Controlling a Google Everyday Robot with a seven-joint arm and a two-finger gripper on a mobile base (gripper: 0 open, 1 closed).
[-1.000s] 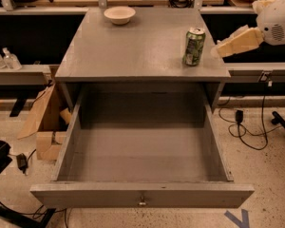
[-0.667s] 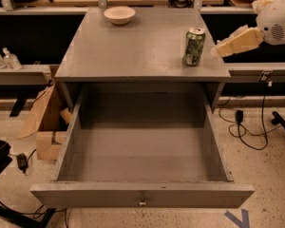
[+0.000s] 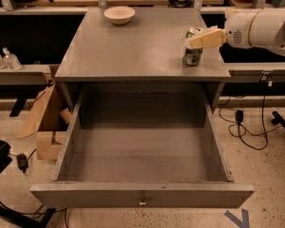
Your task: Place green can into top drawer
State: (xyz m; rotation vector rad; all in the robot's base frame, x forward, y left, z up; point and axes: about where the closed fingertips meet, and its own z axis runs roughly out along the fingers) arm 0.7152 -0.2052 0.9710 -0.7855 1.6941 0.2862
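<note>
Tool overlaps the top of the green can, which stands upright, axis vertical; its grip cannot be told.

The bench and its drawer look like wood under matt grey paint, with a small shiny metal knob. The green can gleams faintly. The claw, upper right at the can's top, looks like smooth cream plastic.

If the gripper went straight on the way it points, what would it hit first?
Probably the green can: the gripper, pointing left from the right side, overlaps its top in this view, though depth is unclear.
</note>
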